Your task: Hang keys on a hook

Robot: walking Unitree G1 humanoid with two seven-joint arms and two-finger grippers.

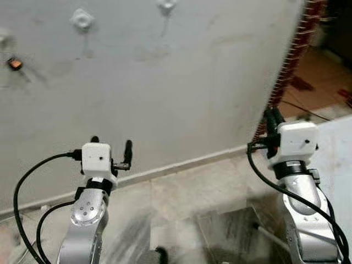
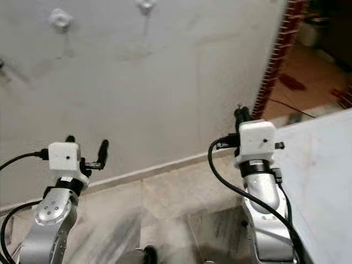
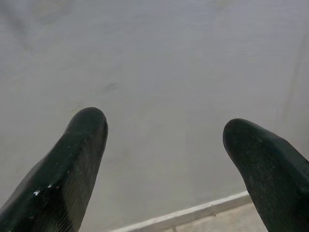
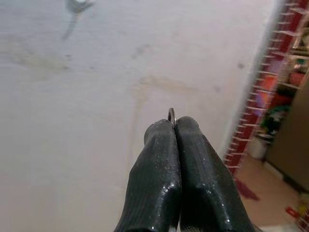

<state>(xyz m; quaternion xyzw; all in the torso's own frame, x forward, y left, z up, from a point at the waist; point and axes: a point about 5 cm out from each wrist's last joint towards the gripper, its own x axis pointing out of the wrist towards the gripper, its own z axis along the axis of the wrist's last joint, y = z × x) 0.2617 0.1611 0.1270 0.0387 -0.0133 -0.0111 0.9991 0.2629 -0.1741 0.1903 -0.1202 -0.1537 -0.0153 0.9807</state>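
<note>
Right gripper [image 4: 173, 126] pinches the key ring [image 4: 171, 115] tight, tip poking out, ready for a wall hook [image 4: 77, 6]. Left gripper [image 3: 164, 140] waits open.

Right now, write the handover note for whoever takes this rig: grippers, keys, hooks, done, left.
Right gripper: shut on a key ring, raised toward the wall; only the ring's top peeks above the fingertips, the keys themselves are hidden.
Left gripper: open, empty, raised facing the wall.
Hooks: three white hooks high on the wall, the leftmost with an orange item on it, the other two bare, well above the grippers.
Done: ring gripped.
Left: lift to a hook, slip the ring on, release.
</note>
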